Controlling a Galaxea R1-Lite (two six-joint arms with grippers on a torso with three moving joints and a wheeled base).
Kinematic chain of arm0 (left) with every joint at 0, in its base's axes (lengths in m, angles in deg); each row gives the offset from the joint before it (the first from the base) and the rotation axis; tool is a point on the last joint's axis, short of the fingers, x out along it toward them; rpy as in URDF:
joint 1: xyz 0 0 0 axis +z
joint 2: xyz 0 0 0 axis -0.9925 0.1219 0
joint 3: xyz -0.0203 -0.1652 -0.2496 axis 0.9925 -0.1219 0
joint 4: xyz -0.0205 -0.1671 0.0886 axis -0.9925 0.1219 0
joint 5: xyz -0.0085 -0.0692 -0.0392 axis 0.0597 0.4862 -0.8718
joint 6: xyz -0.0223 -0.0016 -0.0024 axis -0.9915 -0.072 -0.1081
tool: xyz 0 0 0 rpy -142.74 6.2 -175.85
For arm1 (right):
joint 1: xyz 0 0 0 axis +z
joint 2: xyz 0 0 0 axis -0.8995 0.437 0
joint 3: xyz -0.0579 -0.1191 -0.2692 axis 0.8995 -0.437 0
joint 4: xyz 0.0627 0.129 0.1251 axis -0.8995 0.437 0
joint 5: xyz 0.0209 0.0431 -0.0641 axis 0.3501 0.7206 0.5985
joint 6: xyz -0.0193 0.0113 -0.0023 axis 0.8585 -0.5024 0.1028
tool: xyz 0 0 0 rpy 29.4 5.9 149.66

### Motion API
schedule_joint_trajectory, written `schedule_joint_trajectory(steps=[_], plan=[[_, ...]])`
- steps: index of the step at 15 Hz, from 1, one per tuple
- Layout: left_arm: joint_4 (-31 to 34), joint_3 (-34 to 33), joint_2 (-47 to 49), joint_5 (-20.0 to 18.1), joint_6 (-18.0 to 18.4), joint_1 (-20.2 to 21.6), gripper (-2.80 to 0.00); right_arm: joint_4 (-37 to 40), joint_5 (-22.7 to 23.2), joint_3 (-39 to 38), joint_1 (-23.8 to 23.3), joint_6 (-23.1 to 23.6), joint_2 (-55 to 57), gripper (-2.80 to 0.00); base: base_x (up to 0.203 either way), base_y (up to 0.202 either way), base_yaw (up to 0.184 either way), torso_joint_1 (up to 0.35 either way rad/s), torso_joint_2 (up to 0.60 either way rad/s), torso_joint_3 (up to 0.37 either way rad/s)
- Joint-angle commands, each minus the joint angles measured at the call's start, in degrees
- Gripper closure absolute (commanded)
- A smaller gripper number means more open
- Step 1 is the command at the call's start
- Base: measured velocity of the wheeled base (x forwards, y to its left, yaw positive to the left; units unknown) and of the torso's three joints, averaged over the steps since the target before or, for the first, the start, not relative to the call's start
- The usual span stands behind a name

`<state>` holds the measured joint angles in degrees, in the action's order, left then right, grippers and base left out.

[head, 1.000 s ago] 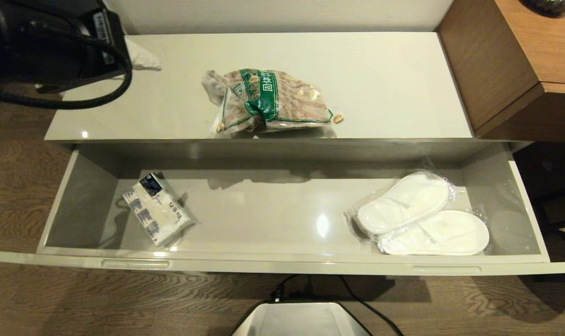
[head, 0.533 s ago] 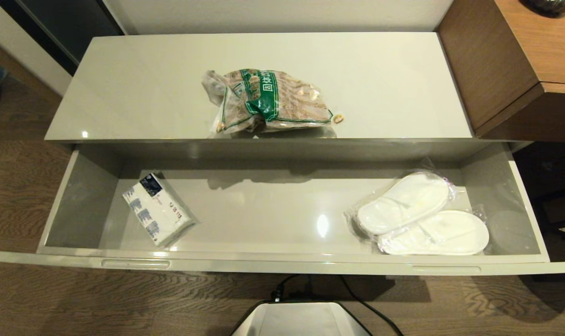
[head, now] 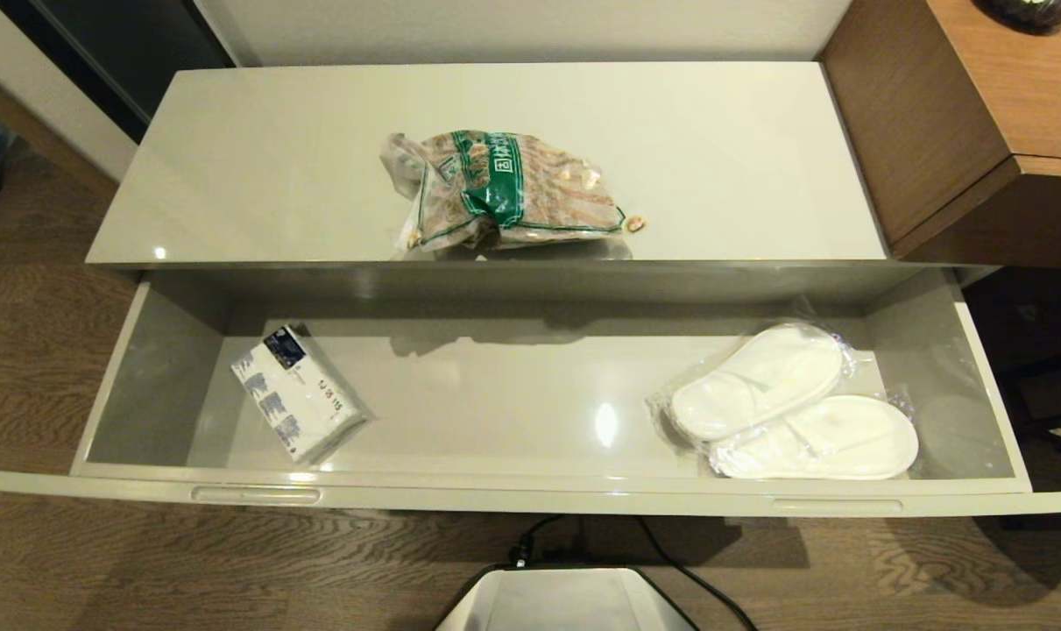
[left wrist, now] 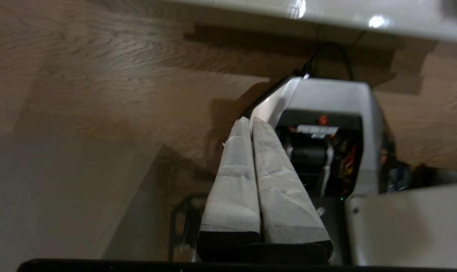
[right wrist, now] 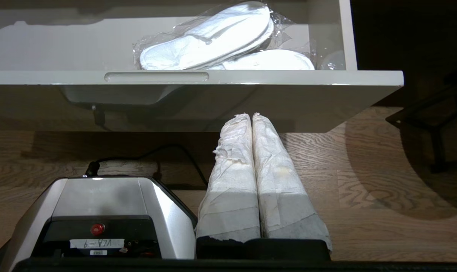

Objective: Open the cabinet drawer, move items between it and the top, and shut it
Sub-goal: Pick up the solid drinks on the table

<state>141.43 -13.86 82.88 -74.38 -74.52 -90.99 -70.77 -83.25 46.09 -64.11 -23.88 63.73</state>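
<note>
Left gripper (left wrist: 251, 120): your wrapped fingers are pressed together on nothing, out over the wood floor (left wrist: 100, 75) beside the robot base (left wrist: 326, 113), away from the cabinet.
Right gripper (right wrist: 251, 115): your fingers sit together and empty, low in front of the drawer's right front edge, above the floor.
Cabinet drawer (head: 530, 499): you have it pulled fully out, both rim recesses showing along the front edge.
Snack bag (head: 504, 188): your task item lies on the top (head: 740, 158), around the middle of its width and close to the front edge, green band up.
Tissue pack (head: 295, 392): lies tilted in the drawer's left end, near the front wall.
Slippers (head: 793, 403): a bagged white pair lies in the drawer's right end.
Brown cabinet (head: 959, 114): stands at the top's right edge.
</note>
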Motion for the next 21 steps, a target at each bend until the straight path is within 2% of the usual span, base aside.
schedule_joint_trajectory(steps=[1,2,3,18,19,21], plan=[[0.7,-3.6,-6.8,-6.3,3.9,7.1,0.0,0.0,0.0,-0.2,0.0,0.0,-0.7,0.0,0.0,0.0,0.0,0.0,0.0,0.0],[1.0,-4.5,-8.0,-8.2,4.7,7.9,0.0,0.0,0.0,-0.2,0.0,0.0,-0.7,0.0,0.0,0.0,0.0,0.0,0.0,0.0],[1.2,-5.5,-8.6,-8.6,5.0,8.1,0.0,0.0,0.0,-0.2,0.0,0.0,-0.7,0.0,0.0,0.0,0.0,0.0,0.0,0.0],[2.5,-15.4,-16.4,-8.8,5.4,8.1,0.0,0.0,0.0,-0.2,0.0,0.0,-0.7,0.0,0.0,0.0,0.0,0.0,0.0,0.0],[2.4,-17.8,-18.1,-8.7,6.1,8.1,0.0,0.0,0.0,-0.2,0.0,0.0,-0.7,0.0,0.0,0.0,0.0,0.0,0.0,0.0],[2.7,-18.6,-20.6,-8.5,10.3,8.1,0.0,0.0,0.0,-0.2,0.0,0.0,-0.7,0.0,0.0,0.0,0.0,0.0,0.0,0.0]])
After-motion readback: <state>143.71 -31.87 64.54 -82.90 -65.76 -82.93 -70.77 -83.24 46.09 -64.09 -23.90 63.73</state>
